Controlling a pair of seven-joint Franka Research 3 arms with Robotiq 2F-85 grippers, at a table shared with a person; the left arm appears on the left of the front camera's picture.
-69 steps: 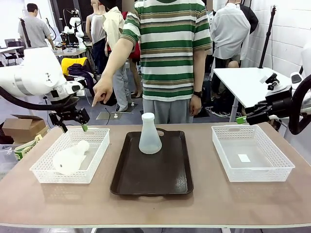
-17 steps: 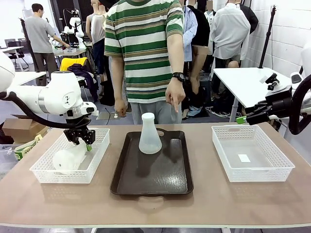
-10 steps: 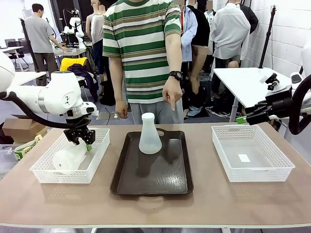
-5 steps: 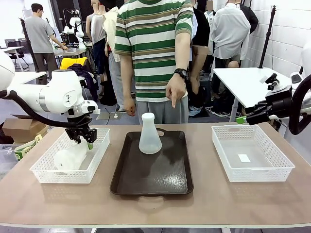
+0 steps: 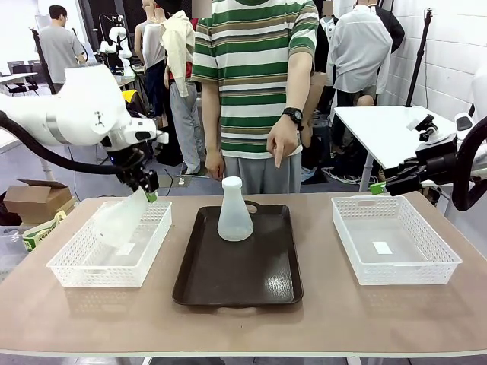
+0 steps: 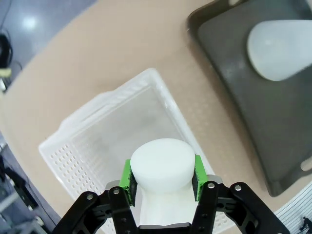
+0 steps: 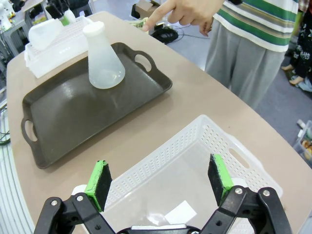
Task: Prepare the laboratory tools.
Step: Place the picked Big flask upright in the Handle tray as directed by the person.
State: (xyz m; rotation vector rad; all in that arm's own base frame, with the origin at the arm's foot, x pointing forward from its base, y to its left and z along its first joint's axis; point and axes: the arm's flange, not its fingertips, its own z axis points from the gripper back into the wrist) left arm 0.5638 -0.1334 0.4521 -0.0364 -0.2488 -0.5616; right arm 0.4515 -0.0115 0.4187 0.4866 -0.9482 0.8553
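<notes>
One frosted-white conical flask [image 5: 122,218] hangs tilted above the left white basket [image 5: 76,272], its neck pinched in my left gripper [image 5: 148,188], which is shut on it. In the left wrist view the green pads [image 6: 127,174] clamp the flask's white top [image 6: 161,164], with my left gripper [image 6: 161,171] over the basket [image 6: 92,131]. A second flask [image 5: 234,212] stands upright at the back of the dark tray [image 5: 236,285]; it also shows as flask [image 7: 102,59] on the tray [image 7: 63,117]. My right gripper [image 7: 160,180] stands open over the right basket [image 7: 229,151], seen at the far right as gripper [image 5: 378,187].
A person in a striped shirt stands at the far edge, one hand [image 5: 278,143] pointing down over the tray's back. The right basket [image 5: 437,272] holds a small white label. Bare tabletop [image 5: 243,327] runs along the front edge.
My left gripper has risen and moved right, lifting the flask out of the left basket, where it lay on its side. The person has shifted slightly right. The right arm has stayed still.
</notes>
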